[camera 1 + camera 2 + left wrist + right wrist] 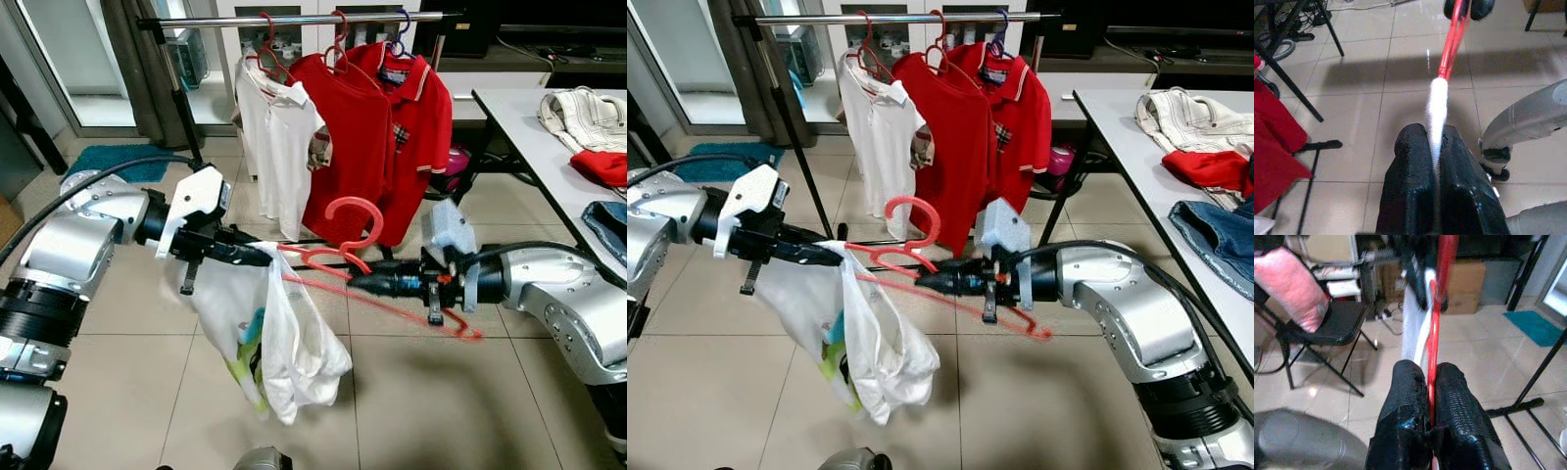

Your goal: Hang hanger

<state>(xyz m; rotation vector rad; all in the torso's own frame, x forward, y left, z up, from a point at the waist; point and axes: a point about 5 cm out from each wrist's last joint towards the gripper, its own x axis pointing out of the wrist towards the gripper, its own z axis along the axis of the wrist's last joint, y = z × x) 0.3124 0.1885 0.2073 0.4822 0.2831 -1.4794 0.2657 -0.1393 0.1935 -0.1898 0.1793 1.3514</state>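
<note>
The red hanger (343, 257) sits in the middle of the frame, held tilted between the two arms and well below the clothes rail (294, 19) that runs along the top edge. The right gripper (355, 282) comes in from the right with its black fingers closed tight on the hanger's thin red bar, which the right wrist view shows pinched between the pads. The left gripper (263, 257) reaches in from the left and is clamped on the white garment (269, 338) where it meets the hanger; the cloth droops in a bunch toward the lower centre, with something green and yellow tucked in its folds. So the shirt looks to be on or partly on the hanger, but the hanging itself is not done: the hook points up in open air, nowhere near the rail, where a white shirt (274, 147) and two red shirts (377, 127) already hang in the upper centre. Lifting and hooking is what's left, I'd say. The head views give that whole layout; the left wrist view (1437, 112) adds a close look at the white cloth squeezed between the fingers, and the right wrist view shows a folding chair (1327, 328) with a pink bundle on it.
</note>
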